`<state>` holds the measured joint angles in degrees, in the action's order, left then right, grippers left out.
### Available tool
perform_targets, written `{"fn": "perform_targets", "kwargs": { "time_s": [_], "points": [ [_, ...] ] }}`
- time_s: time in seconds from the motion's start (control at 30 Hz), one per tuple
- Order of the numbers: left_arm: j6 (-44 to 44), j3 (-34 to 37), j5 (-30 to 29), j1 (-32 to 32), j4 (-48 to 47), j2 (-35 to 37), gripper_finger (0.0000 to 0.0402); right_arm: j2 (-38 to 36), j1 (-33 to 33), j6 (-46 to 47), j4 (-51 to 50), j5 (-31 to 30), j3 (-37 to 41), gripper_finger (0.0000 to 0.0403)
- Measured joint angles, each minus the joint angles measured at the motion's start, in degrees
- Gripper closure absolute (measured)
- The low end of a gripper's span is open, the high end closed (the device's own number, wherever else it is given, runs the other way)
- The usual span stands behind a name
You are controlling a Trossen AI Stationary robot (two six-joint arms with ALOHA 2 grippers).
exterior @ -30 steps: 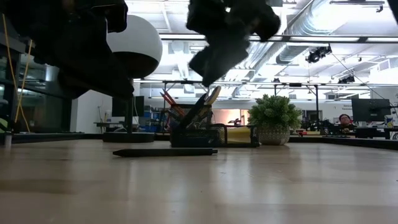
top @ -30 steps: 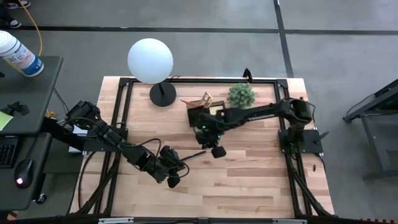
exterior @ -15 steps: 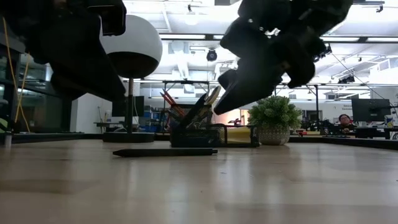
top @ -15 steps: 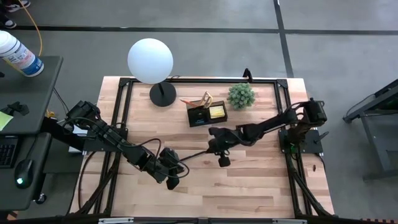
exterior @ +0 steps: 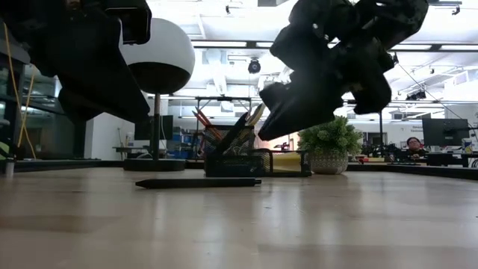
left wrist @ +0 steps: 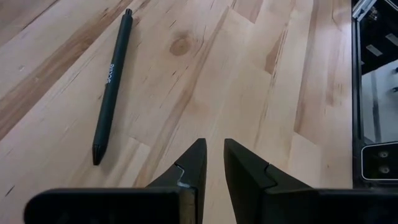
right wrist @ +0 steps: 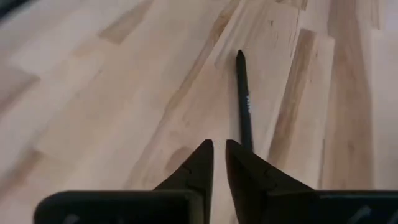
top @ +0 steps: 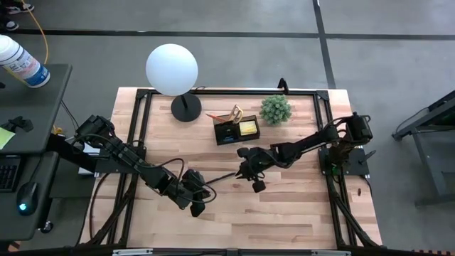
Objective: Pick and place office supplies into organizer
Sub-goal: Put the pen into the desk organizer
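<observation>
A dark pen [top: 224, 176] lies flat on the wooden table, also clear in the left wrist view [left wrist: 112, 93] and the right wrist view [right wrist: 244, 99]. My right gripper [top: 242, 173] hovers low just past the pen's right end, open by a narrow gap [right wrist: 218, 149], with nothing between its fingers. My left gripper [top: 205, 192] waits beside the pen's left end, also narrowly open [left wrist: 212, 149] and holding nothing. The black organizer [top: 237, 132] stands farther back with a yellow sticky-note pad [top: 248, 128], yellow-handled scissors [top: 237, 112] and pencils in it.
A white globe lamp [top: 171, 69] on a black base [top: 186, 108] stands at the far left, and a small green potted plant [top: 275, 109] sits right of the organizer. Black frame rails [top: 139, 135] run along the table's sides. Bare wood lies toward the near edge.
My right gripper has swung away from the organizer toward the near edge and come down, and now hangs low by the pen's right end. The pen has stayed where it was.
</observation>
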<state>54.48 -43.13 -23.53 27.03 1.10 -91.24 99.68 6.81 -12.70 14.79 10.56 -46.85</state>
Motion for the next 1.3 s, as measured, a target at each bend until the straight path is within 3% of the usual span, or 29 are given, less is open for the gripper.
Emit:
{"fn": "perform_targets", "kwargs": {
  "time_s": [0.2, 0.43, 0.57, 0.87, 1.3],
  "points": [
    [0.02, 0.00, -0.02, 0.00, 0.00, 0.00, 0.0355, 1.15, -0.04, -9.96, 0.35, -4.20, -0.02, 0.0308],
    [0.04, 0.00, 0.02, 0.00, -0.02, 0.00, 0.0355, 6.45, 1.01, -10.46, 4.48, -6.47, 0.00, 0.0264],
    [0.45, 0.00, 0.20, 0.00, -0.02, 0.00, 0.0355, 6.66, 1.28, -8.90, 9.19, -9.13, -0.02, 0.0261],
    [0.45, 0.00, 0.44, 0.00, -0.04, 0.00, 0.0355, 7.81, -0.85, -4.74, 10.60, -3.33, 0.00, 0.0269],
    [0.46, 0.00, 1.02, 0.00, -0.24, 0.00, 0.0355, 11.36, -1.92, -4.25, 12.04, -1.85, 0.00, 0.0269]
  ]
}}
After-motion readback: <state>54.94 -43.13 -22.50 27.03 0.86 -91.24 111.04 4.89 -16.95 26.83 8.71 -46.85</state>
